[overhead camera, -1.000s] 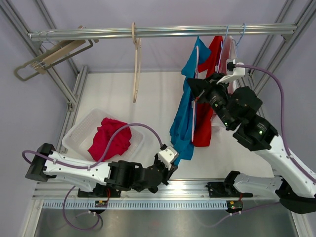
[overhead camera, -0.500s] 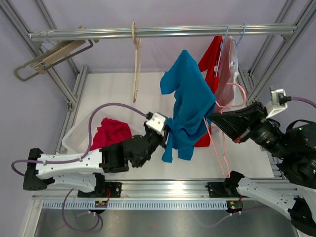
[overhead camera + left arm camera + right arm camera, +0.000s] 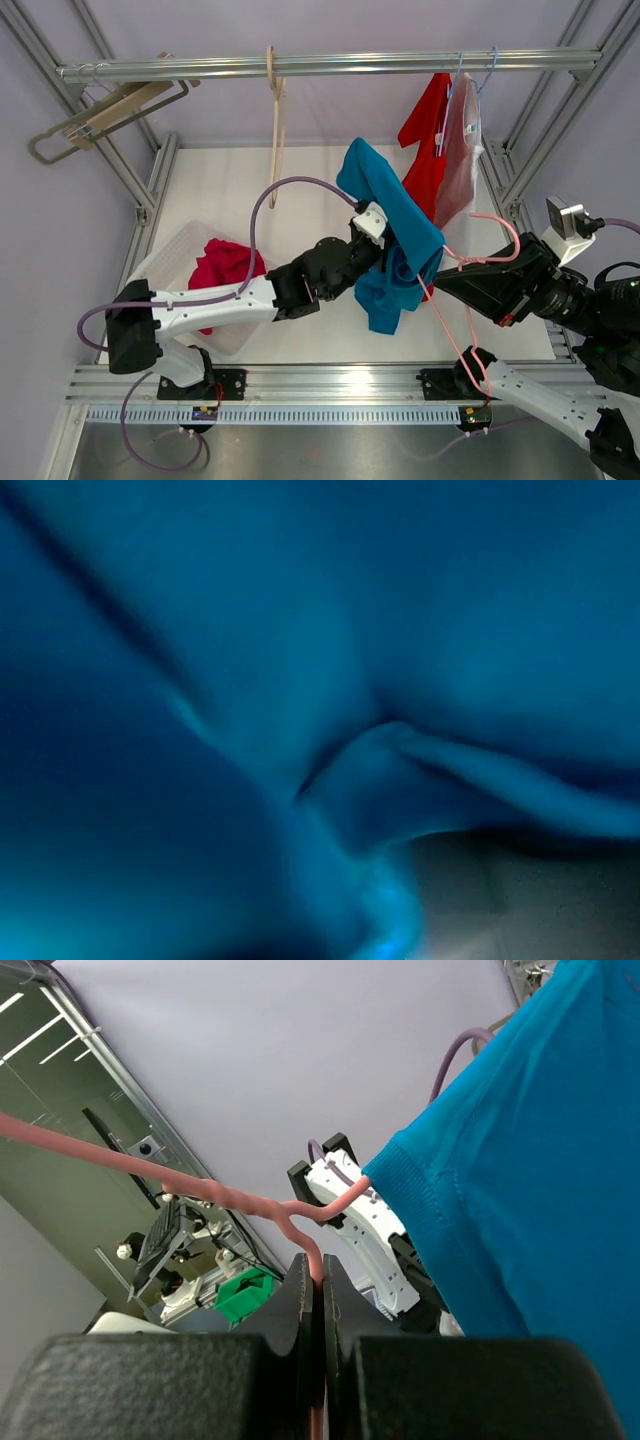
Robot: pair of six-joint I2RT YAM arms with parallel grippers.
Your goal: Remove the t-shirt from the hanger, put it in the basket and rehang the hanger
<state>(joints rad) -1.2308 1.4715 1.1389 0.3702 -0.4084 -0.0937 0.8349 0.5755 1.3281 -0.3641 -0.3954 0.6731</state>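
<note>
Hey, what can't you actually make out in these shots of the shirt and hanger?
Top view: the left end effector has its tips buried in the blue t-shirt, so open or shut is unclear.
Left wrist view: blurred blue cloth fills it; no fingers show.
Right wrist view: the shirt covers one arm of the pink hanger; the frame edge cuts the other.

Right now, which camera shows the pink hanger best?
Top external. It shows most of the pink hanger, with one arm running under the blue t-shirt. The right wrist view shows only its neck, part of its hook and the start of both arms, one pinched in the right hand. The left wrist view shows only blue fabric and no hanger.
</note>
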